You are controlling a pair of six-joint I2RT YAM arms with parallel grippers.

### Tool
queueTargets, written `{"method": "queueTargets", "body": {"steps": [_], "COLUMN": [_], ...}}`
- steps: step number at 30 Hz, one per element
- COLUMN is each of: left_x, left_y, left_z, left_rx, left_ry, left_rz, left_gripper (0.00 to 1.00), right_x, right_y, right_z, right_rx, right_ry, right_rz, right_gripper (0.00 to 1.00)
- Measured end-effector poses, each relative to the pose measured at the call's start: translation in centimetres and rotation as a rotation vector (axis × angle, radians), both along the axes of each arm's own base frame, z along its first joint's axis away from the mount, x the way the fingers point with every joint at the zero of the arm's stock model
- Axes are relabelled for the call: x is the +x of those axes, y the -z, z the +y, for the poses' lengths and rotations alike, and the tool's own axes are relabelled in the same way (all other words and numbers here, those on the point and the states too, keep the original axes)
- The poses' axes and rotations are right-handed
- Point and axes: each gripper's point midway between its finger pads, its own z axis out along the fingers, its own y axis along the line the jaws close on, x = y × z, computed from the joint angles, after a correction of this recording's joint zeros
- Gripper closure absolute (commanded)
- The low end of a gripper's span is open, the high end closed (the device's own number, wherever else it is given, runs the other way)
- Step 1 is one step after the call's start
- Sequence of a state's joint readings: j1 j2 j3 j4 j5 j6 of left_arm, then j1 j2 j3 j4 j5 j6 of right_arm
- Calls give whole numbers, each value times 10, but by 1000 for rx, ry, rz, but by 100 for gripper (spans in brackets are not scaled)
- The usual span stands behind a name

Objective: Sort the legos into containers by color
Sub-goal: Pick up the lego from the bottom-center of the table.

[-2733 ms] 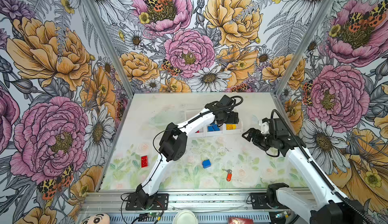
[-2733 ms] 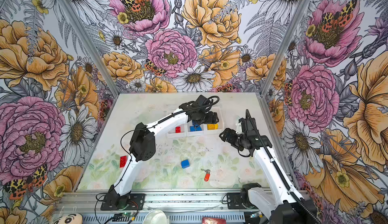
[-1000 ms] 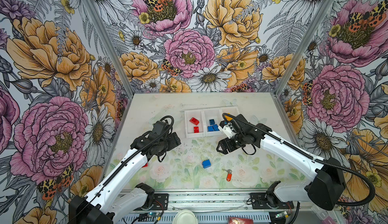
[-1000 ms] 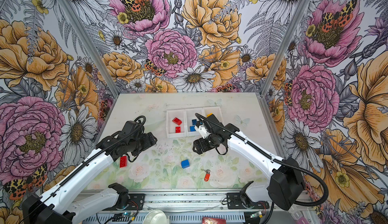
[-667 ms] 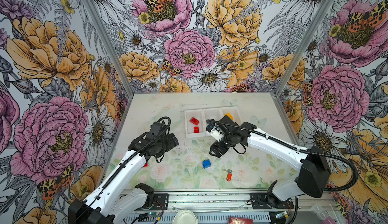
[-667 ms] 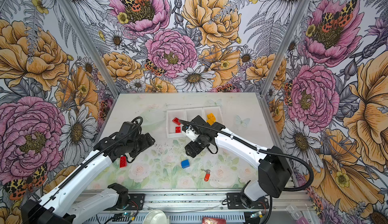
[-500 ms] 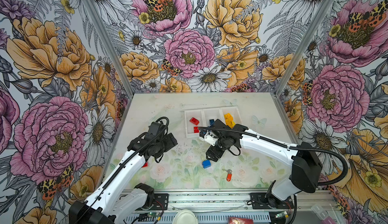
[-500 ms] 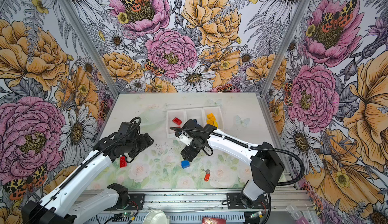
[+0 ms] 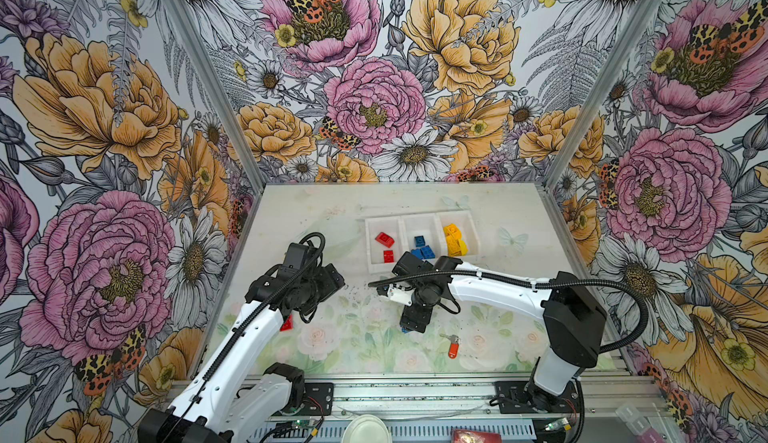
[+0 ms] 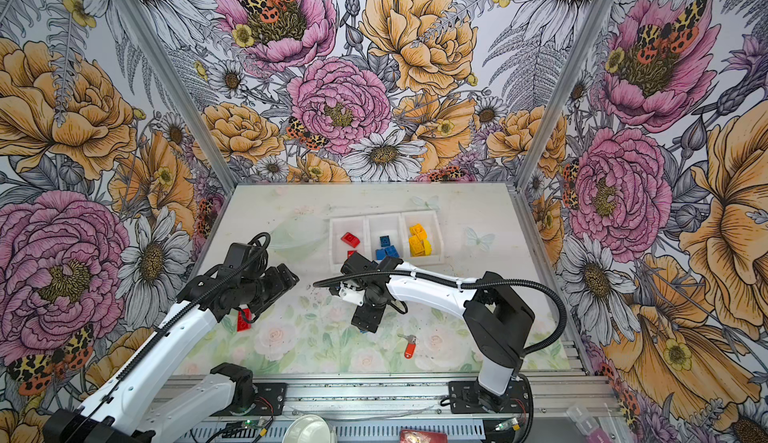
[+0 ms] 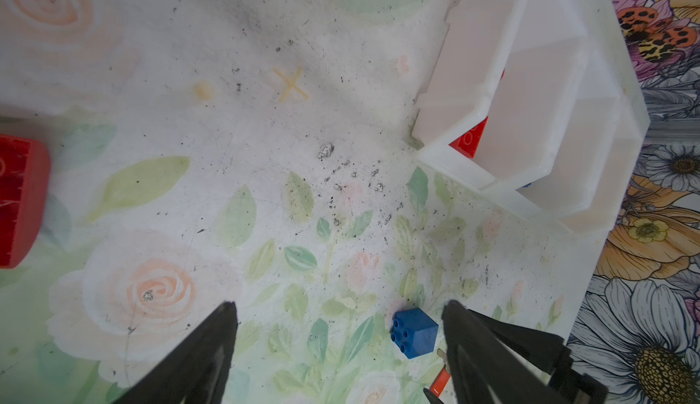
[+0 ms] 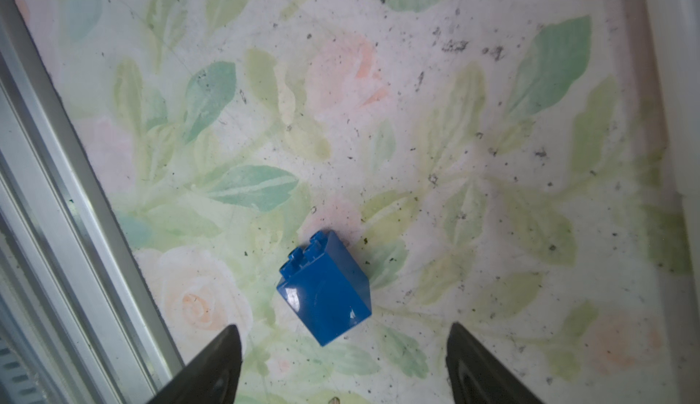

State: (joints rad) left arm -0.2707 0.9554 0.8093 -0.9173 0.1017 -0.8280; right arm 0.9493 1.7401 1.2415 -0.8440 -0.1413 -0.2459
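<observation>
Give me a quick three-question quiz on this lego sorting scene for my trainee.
1. True or false: the right jaws are shut on the blue brick.
2. Which colour lies in the middle container? A red, B blue, C yellow.
3. How many bricks lie loose on the table?
Key: 1 false, they stand open; 2 B; 3 two, the blue brick and a red brick.

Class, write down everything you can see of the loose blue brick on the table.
The blue brick is glossy solid plastic, small and blocky, tipped on its side so its four studs face sideways. It lies alone on the floral table, framed by the open jaws of the right gripper, which do not touch it.
</observation>
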Motion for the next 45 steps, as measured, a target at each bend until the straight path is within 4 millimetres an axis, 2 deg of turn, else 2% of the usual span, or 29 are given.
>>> {"method": "queueTargets", "body": {"steps": [12,22,32,45], "left_x": [-7,-9,-16,-17], "left_y": [3,0,-1,-1], "left_z": [3,3,6,8], "left_rx": [-16,-23,-26,-24], "left_ry": [-8,-8,-10,-22], "left_rz": [-1,-21,-30,-28], "left_gripper": [13,13,13,13], "right_x": [-2,-2,-6,-4], "right_y": [19,24,42,49], "right_z": [7,9,11,0], "right_rx": [-41,-68,-103,-144], "right_ry": [-60,-78,-105,-78], "right_rz": [-4,-45,-54,-73], "right_gripper": [17,19,22,45]}}
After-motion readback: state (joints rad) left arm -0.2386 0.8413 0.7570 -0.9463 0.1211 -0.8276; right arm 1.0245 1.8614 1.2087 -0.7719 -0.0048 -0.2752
